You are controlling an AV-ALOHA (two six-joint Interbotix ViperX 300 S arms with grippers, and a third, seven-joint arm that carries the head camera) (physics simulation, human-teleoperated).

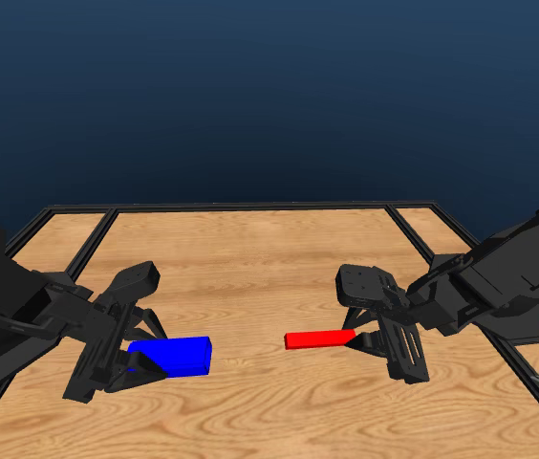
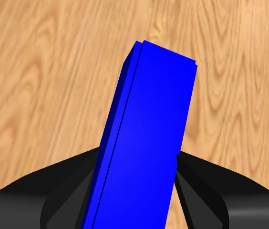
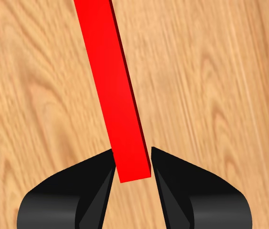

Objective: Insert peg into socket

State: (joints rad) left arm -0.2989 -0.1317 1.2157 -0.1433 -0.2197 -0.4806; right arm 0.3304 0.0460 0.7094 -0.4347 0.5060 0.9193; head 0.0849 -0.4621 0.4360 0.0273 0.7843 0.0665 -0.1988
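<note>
Basically the peg [image 1: 319,338] is a thin, long, plain bright red bar with square-cut ends, lying roughly level over the right-centre of the wooden tabletop [image 1: 250,268], its free end pointing toward the middle. Right hand [image 1: 357,337] is clenched on the peg's outer end; right wrist view shows both black jaws pressed against the bar's sides right at its end, rest of the peg [image 3: 118,95] sticking straight out ahead over wood grain. Socket [image 1: 176,356] is a short, plain bright blue block, clearly wider and thicker than the peg, sitting left of centre. Left hand [image 1: 136,361] is grasping the socket at its outer end; left wrist view has the jaws tight on both sides of the blue block [image 2: 146,143], which tilts a bit and shows a thin seam line along one long edge. Peg and socket are well apart, bare wood between them, nothing else in that gap. Black frame rails [image 1: 250,206] edge the tabletop. Whether either piece touches the wood, can't tell.
</note>
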